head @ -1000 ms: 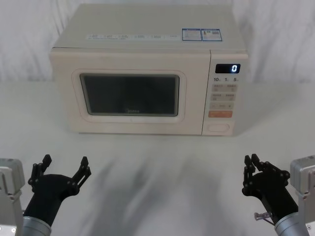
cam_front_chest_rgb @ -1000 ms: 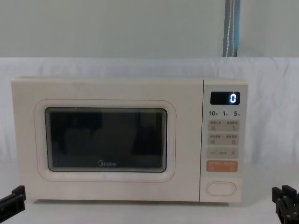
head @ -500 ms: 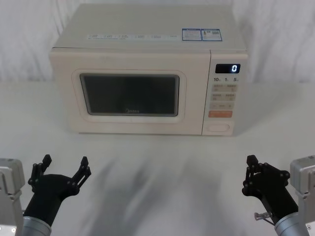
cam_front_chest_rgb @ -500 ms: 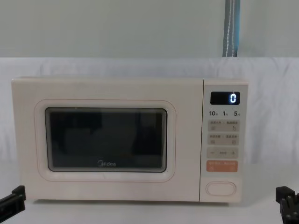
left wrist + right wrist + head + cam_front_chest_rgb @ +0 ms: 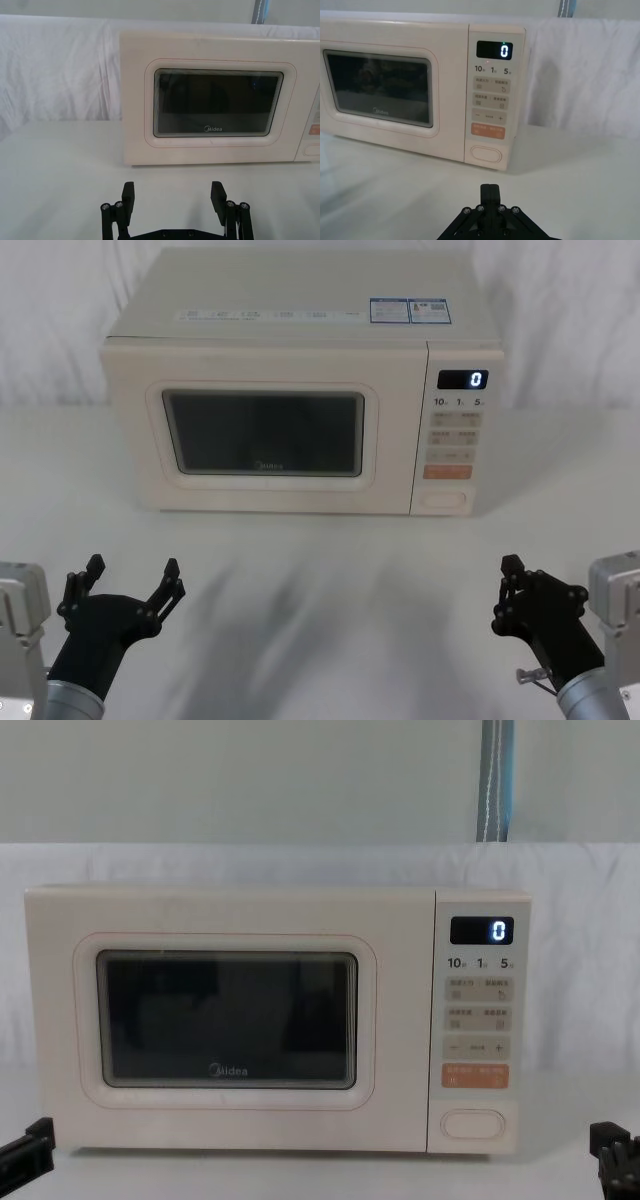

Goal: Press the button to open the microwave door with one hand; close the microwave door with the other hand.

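While my right claw (image 5: pixel 509 585) sat low on the table at about 4 o'clock from the microwave (image 5: pixel 300 380), its fingers were pressed together into 1 narrow tip, which suited a poke. The button (image 5: pixel 444 501) lay at the foot of the control panel, directly under the orange key (image 5: pixel 447 472), so I judged the press should go in square to the panel, with the tip centred on the pill and kept below that orange key. My left claw (image 5: pixel 128 585) rested at about 8 o'clock, well apart from the oven, its fingers spread wide and holding nothing. I judged it best kept clear of the door's swing until closing time. The microwave door (image 5: pixel 262 430) stood shut, flush with the front, and the display (image 5: pixel 462 379) read 0.

From the chest, each claw was cut off at the bottom corners. I could not make out the hinge side, the small print on the beige keys, or anything behind the dark glass.
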